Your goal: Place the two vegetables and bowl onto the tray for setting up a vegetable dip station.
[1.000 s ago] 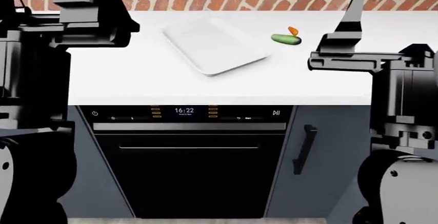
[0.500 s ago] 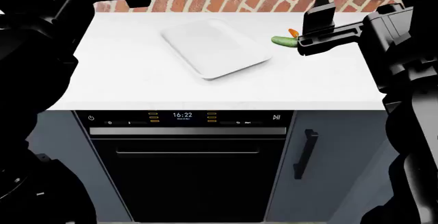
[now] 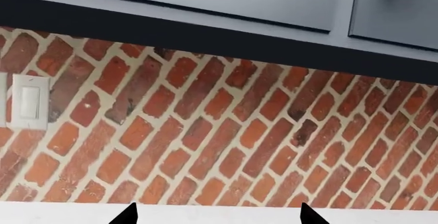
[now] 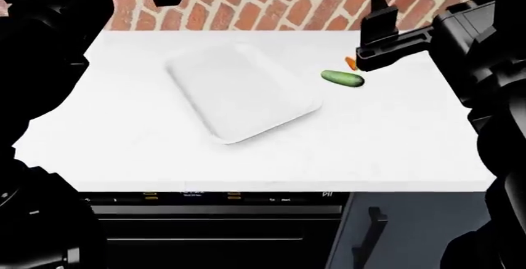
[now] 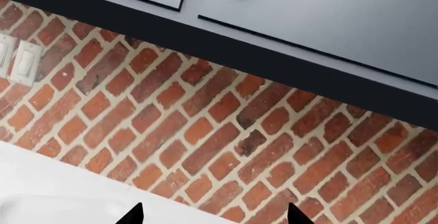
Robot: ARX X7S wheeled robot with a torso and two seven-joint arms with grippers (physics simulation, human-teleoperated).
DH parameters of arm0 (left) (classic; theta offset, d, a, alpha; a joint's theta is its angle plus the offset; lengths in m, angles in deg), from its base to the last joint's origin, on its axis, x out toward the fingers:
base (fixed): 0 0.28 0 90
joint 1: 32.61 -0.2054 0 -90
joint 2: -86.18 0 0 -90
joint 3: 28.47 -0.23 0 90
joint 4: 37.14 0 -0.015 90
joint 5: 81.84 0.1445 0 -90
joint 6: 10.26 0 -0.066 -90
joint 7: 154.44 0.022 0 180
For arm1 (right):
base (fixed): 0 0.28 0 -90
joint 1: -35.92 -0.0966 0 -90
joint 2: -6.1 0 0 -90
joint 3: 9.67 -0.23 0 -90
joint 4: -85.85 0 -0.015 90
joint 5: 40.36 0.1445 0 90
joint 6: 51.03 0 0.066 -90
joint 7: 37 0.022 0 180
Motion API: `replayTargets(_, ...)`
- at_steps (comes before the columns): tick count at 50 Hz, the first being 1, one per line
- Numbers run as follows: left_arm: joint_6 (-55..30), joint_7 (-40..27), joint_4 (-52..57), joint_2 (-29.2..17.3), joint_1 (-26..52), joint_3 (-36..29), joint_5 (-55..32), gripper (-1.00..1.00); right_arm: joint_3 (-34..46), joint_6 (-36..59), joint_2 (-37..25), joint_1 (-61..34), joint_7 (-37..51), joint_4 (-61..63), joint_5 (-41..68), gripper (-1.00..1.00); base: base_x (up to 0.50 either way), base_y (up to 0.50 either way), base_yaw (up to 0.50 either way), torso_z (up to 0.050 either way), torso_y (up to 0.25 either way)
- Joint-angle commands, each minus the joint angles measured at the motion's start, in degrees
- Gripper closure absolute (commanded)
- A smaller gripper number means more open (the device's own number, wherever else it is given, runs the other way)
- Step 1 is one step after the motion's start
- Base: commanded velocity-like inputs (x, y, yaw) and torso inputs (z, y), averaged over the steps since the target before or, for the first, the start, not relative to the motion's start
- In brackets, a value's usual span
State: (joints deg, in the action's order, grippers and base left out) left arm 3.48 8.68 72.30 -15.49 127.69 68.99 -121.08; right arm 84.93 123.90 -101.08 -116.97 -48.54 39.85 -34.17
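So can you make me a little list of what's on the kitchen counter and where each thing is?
tray: white tray lying flat on the counter, nothing on it
cucumber: green cucumber on the counter, on the right-arm side of the tray, apart from it
carrot: orange carrot just behind the cucumber, partly hidden by the right arm
bowl: not in view
left gripper: fingertips apart, nothing between them, facing the brick wall
right gripper: fingertips apart, nothing between them, facing the wall
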Motion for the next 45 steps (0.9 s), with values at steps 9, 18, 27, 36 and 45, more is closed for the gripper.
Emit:
replayTargets(9, 0.1, -0.4, -0.5, 0.0, 0.1, 0.1, -0.6, -1.00, -0.2, 0.9, -0.4, 0.3, -0.7, -0.1, 1.2, -1.00, 0.48, -0.12, 0.00, 0.000, 0.002)
replayTargets(18, 0.2, -0.6, -0.4, -0.4, -0.1, 0.1, -0.9, -1.00, 0.7, 0.9, -0.7, 0.3, -0.6, 0.1, 1.5, -1.00, 0.48, -0.12, 0.00, 0.000, 0.000)
replayTargets(27, 0.5, -0.8, -0.4, -0.5, -0.3, 0.0, -1.4, -1.00, 1.7, -0.7, -1.5, 0.9, -0.3, 0.2, 1.5, -1.00, 0.50, 0.00, 0.00, 0.000, 0.001)
replayTargets(36, 0.3, -1.1, -0.2, -0.6, -0.3, 0.0, -2.0, -1.00, 1.8, -0.8, -1.8, 0.8, -0.3, 0.2, 1.7, -1.00, 0.50, 0.00, 0.00, 0.000, 0.001)
replayTargets(45, 0.8, -1.1, -0.4, -1.1, -0.5, -0.5, -2.1, -1.00, 4.6, -2.0, -3.3, 1.6, 0.3, -0.5, 1.4, -1.00, 0.37, 0.00, 0.00, 0.000, 0.002)
